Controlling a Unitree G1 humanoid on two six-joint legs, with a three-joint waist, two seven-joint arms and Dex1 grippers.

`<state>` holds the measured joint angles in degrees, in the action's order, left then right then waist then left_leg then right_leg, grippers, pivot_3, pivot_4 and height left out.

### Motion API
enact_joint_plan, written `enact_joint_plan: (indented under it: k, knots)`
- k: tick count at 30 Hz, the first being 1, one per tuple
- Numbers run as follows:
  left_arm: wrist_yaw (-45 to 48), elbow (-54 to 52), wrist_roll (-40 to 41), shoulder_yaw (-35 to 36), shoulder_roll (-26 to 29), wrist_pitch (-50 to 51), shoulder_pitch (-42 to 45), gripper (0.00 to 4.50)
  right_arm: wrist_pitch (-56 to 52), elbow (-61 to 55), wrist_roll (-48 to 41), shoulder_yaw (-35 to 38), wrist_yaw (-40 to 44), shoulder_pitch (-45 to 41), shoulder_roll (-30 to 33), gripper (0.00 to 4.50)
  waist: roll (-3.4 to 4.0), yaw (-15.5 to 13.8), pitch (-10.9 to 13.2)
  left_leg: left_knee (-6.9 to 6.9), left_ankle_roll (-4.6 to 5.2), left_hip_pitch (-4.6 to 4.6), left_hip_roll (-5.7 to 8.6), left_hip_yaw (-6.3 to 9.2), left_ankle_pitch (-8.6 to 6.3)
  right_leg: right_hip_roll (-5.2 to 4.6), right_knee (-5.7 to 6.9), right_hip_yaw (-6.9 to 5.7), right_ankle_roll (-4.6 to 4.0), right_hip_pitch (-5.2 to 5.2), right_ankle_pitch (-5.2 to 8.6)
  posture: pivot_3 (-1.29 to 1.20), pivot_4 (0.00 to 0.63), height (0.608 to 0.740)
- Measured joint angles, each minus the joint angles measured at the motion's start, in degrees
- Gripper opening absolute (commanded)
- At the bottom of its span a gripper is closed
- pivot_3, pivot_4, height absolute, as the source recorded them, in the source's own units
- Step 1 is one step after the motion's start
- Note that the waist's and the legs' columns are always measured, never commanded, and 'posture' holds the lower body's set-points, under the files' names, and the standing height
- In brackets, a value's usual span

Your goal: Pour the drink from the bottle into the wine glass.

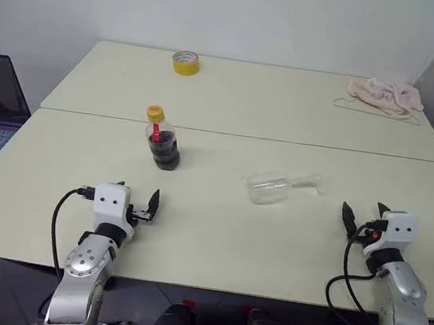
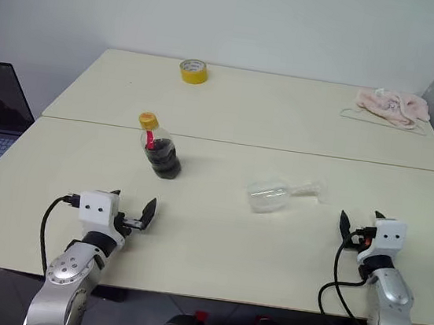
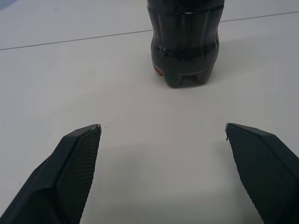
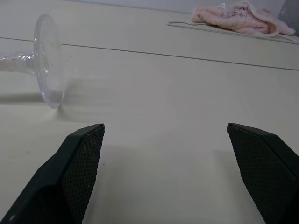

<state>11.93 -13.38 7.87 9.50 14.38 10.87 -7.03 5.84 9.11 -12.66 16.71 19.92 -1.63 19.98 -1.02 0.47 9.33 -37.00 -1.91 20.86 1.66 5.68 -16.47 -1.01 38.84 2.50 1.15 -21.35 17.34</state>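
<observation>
Clear glass (image 1: 277,187) lies on its side mid-table (image 1: 216,234), so it needs righting before pouring, while the capped bottle (image 1: 162,141) stands upright ahead of the left gripper (image 1: 139,202); both grippers, right (image 1: 362,215) included, rest with fingers released, empty.

The table (image 1: 216,234) has a smooth, matt cream top, and the bottle (image 1: 162,141) left of centre is clear glossy plastic with a smooth yellow-orange cap, while the wine glass (image 1: 281,186) lying on its side right of centre is clear and shiny. At the upper right a pink cloth (image 1: 385,94) looks soft and crumpled, and the yellow tape roll (image 1: 185,62) at the top centre has a slick sheen. The left gripper (image 3: 163,163) and right gripper (image 4: 166,163) have matt black fingers with finely cross-hatched, rough pads (image 3: 74,168), on glossy white plastic housings with brushed metal wrist joints.
</observation>
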Motion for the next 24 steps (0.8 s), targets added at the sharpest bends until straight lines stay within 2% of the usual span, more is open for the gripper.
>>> enact_joint_plan:
  k: [12, 24]
  knots:
    - [0.8, 0.0, 0.1, -0.1, 0.7, -0.3, 1.0, 4.50, 0.0, -1.0, 0.1, 0.0, 0.4, 1.0, 0.1, 4.48, 0.00, 0.0, 0.0, 0.00, 0.00, 0.00, 0.00, 0.01, 0.00, 0.00, 0.00, -0.01, 0.00, 0.00, 0.00, 0.00, 0.150, 0.740]
    - [4.0, 0.8, 3.2, 0.8, 2.0, -0.5, 3.4, 4.50, -0.1, -9.6, 0.3, -2.5, 4.4, 4.5, 2.3, 4.48, 0.00, 0.0, 0.0, 0.00, 0.00, 0.02, 0.00, 0.04, 0.00, 0.00, -0.01, -0.03, 0.00, 0.00, 0.00, 0.00, 0.150, 0.740]
